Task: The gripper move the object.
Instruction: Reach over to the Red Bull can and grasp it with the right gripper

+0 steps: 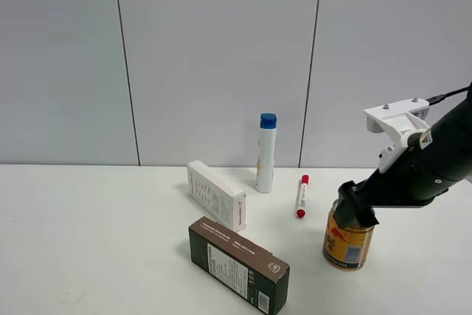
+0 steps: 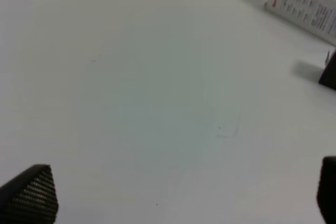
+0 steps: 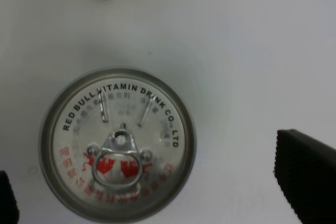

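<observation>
Jaws of the right arm (image 1: pixel 442 156) stand wide apart either side of the gold can (image 1: pixel 348 247) at the worktop's (image 1: pixel 88 241) front right, gripping nothing. Left jaws gape empty over the worktop. Beside the can lies a dark box (image 1: pixel 237 265); farther back, white box (image 1: pixel 216 195), red marker (image 1: pixel 302 195), upright white bottle (image 1: pixel 266 153).

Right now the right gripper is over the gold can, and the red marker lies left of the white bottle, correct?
No: the red marker lies right of the white bottle, per the exterior high view. The right gripper is over the gold can.
</observation>
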Controlling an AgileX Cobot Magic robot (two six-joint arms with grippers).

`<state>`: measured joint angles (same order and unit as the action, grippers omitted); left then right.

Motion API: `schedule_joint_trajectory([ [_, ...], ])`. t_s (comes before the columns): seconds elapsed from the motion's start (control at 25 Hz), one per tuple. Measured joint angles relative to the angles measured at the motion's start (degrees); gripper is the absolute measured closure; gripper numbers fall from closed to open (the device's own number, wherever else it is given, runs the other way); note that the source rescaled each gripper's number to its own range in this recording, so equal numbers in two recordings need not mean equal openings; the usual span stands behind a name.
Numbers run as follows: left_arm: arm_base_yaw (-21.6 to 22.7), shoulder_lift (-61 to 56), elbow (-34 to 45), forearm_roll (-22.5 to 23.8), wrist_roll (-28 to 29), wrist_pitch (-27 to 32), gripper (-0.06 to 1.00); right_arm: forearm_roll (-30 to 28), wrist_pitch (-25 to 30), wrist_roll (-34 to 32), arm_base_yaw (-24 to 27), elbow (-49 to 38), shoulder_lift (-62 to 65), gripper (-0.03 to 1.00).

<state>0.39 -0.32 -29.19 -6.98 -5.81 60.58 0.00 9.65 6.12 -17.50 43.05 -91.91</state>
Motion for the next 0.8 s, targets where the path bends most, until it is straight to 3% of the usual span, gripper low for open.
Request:
schedule_joint_trajectory([
  [0.48, 0.0, 0.0, 0.0, 0.0, 0.0, 0.0, -0.06, 0.0, -8.1, -0.1, 0.0, 0.0, -6.9, -0.03],
  [0.8, 0.0, 0.0, 0.0, 0.0, 0.0, 0.0, -0.06, 0.0, -8.4, -1.8, -0.4, 0.0, -7.6, -0.03],
])
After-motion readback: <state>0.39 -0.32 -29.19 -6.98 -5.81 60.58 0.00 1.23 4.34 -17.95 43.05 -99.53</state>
